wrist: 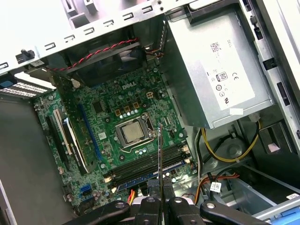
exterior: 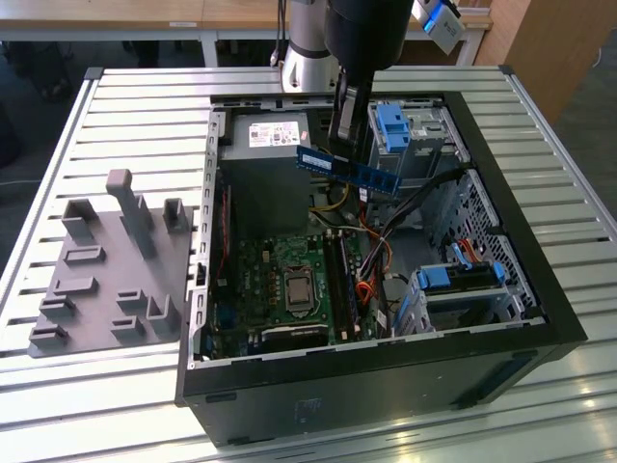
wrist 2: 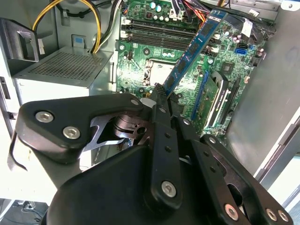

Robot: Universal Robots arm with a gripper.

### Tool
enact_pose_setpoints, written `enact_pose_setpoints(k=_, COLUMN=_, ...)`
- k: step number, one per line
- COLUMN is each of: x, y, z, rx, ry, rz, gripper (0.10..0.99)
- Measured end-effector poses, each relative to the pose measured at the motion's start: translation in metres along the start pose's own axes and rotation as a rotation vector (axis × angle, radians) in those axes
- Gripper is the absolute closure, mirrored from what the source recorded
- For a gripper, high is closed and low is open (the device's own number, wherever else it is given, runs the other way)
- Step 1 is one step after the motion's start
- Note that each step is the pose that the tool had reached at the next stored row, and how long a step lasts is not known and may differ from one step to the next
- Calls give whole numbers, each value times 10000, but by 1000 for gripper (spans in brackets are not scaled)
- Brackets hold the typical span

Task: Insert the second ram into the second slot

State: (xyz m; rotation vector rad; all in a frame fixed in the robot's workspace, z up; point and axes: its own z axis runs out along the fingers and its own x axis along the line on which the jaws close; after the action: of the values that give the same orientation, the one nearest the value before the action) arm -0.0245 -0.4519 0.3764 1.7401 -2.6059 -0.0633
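Observation:
My gripper (exterior: 345, 145) is shut on the second ram (exterior: 348, 172), a long blue circuit-board stick held level in the air above the open computer case. In the second wrist view the ram (wrist 2: 193, 47) sticks out from the gripper (wrist 2: 161, 96) over the green motherboard. The first wrist view shows the ram (wrist: 160, 150) edge-on, rising from the gripper (wrist: 160, 202). The dark memory slots (wrist: 147, 165) lie on the motherboard below the stick and well apart from it, and a blue strip (wrist: 149, 176) sits in the slot at their outer edge. Those slots (exterior: 340, 280) lie beside the processor socket.
The grey power supply (exterior: 262, 145) fills the case's back corner. Yellow and orange cables (exterior: 359, 236) cross near the slots. Light-blue drive-bay latches (exterior: 393, 125) and a drive cage (exterior: 453, 289) stand on the exterior view's right. A grey fixture block (exterior: 111, 265) rests outside the case.

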Motion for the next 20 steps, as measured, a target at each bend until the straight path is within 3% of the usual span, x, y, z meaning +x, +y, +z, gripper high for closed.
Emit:
enact_pose_setpoints(k=4, x=0, y=0, z=0, rx=5, ry=-11, rz=272, gripper=949)
enact_pose_setpoints(k=20, x=0, y=0, z=1, rx=7, ry=-14, rz=366, gripper=949)
